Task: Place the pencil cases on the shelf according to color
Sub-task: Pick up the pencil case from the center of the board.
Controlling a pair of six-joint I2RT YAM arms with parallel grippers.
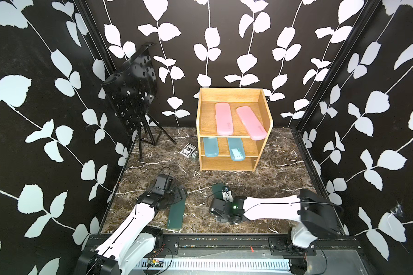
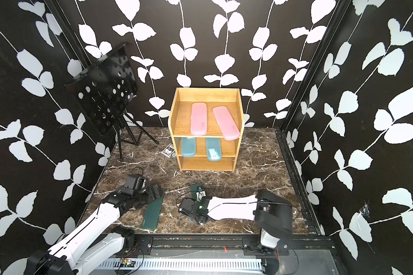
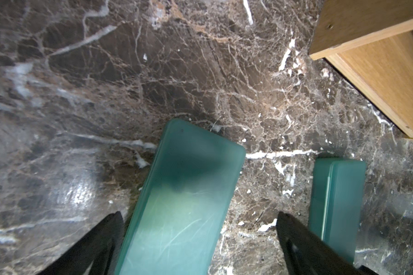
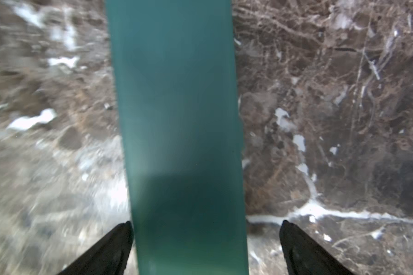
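Pink rounded cases (image 1: 223,118) and translucent blue cases (image 1: 211,147) occupy separate tiers of the light-wood shelf (image 1: 227,164); both dark green rectangular cases (image 1: 177,214) lie on the table, seemingly ungripped, straddled by the spread left gripper (image 3: 200,242) and right gripper (image 4: 205,238)

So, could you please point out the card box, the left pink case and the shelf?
card box (image 1: 188,150): in a top view, its printed face.
left pink case (image 1: 224,118): in a top view, middle of its lid.
shelf (image 1: 229,95): in a top view, its back panel.
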